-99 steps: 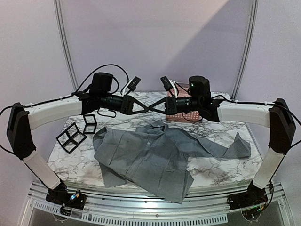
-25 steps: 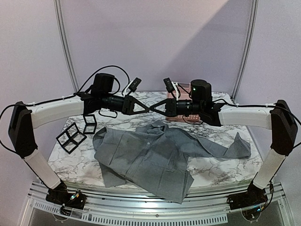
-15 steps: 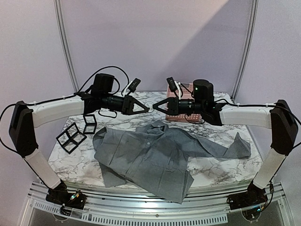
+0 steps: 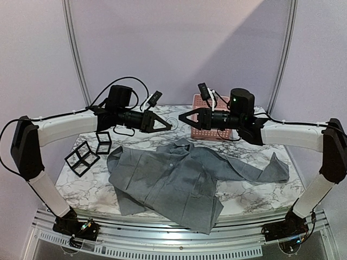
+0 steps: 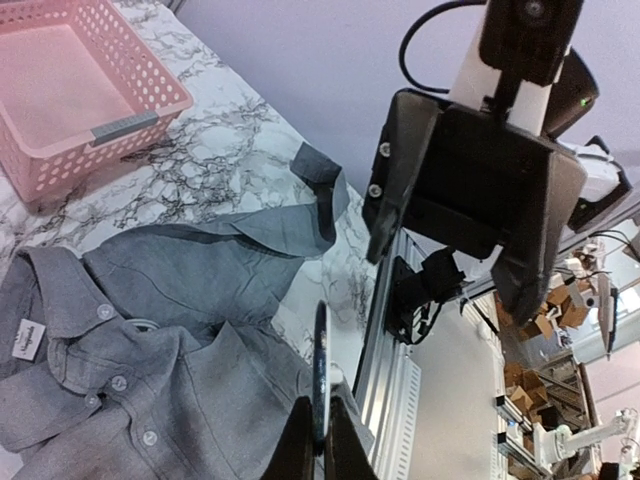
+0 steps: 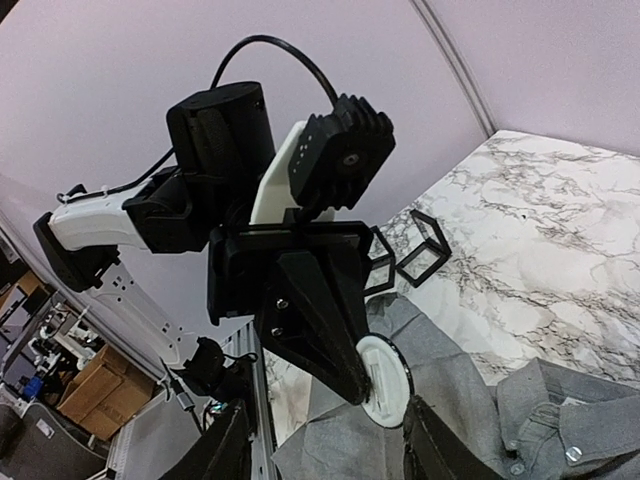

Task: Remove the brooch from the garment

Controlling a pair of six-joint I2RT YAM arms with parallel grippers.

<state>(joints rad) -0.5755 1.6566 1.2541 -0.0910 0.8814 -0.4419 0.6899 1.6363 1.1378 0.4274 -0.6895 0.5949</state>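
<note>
Looking down from above, I see both arms reach in over the marble table [image 4: 255,196], their tips pointing at each other with a gap between them. The left gripper [image 4: 169,127] tapers to a closed point, and whatever it pinches is too small to tell from up here. The right gripper [image 4: 182,119] faces it. Below them the grey garment [image 4: 179,176] lies rumpled, collar toward the far side, one sleeve thrown out to the right and its hem drooping over the near edge. A pink basket [image 4: 212,133] sits behind the right arm, and black wire cubes [image 4: 87,154] stand at the left.

The left wrist camera settles the matter. That claw is pressed together on a thin disc seen edge-on, the brooch [image 5: 320,365]. It is held up in the air, clear of the cloth, whose buttoned front and collar label show underneath. Opposite hangs the right claw, its fingers [image 5: 385,195] spread wide with nothing between them.

From the right wrist the brooch turns its face: round and white with a raised rim, gripped by its edge at the very tip of the left claw. The right claw's own fingers frame the bottom of the view, far apart and holding nothing.
</note>
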